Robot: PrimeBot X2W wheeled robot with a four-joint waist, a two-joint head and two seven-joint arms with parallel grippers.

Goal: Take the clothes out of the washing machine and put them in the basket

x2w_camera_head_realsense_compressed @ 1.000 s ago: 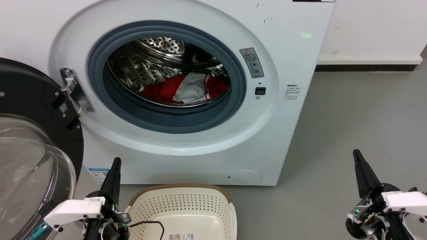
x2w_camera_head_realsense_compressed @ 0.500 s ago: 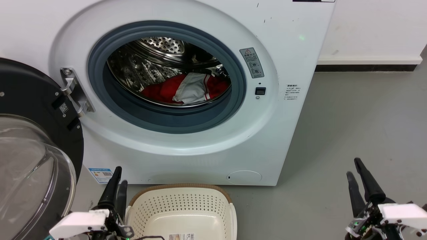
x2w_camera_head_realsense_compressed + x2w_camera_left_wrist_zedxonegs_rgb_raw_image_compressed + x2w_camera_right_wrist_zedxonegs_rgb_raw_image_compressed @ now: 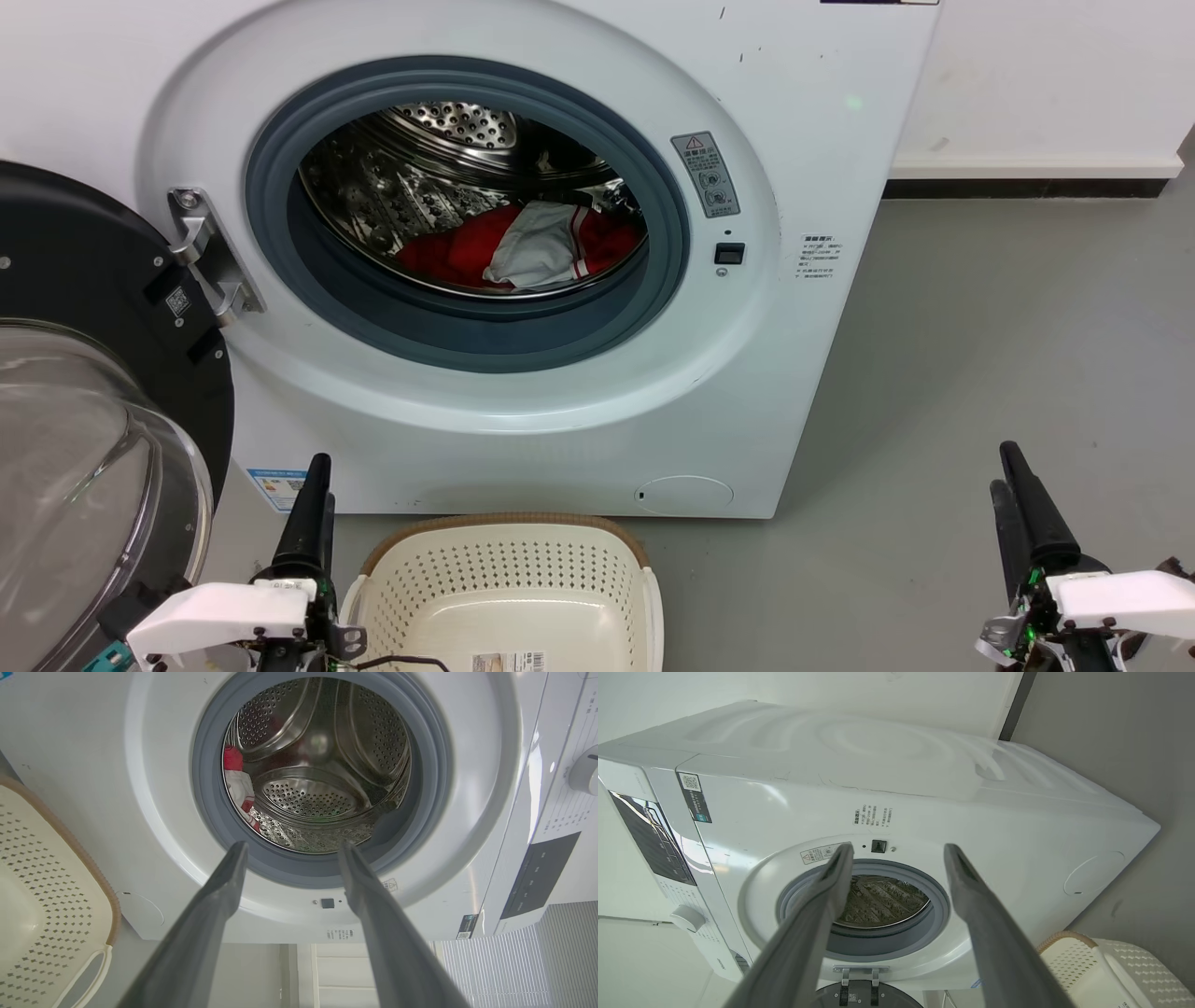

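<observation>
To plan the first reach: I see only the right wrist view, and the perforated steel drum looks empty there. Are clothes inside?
Observer: Yes. In the head view, soft red clothes, one showing white, lie low in the drum.
Operator: Is the cream perforated plastic basket empty?
Observer: In the head view its visible part holds no clothes, only a label.
Operator: And the other arm's fingers?
Observer: In the left wrist view the left gripper has its fingers apart.
</observation>
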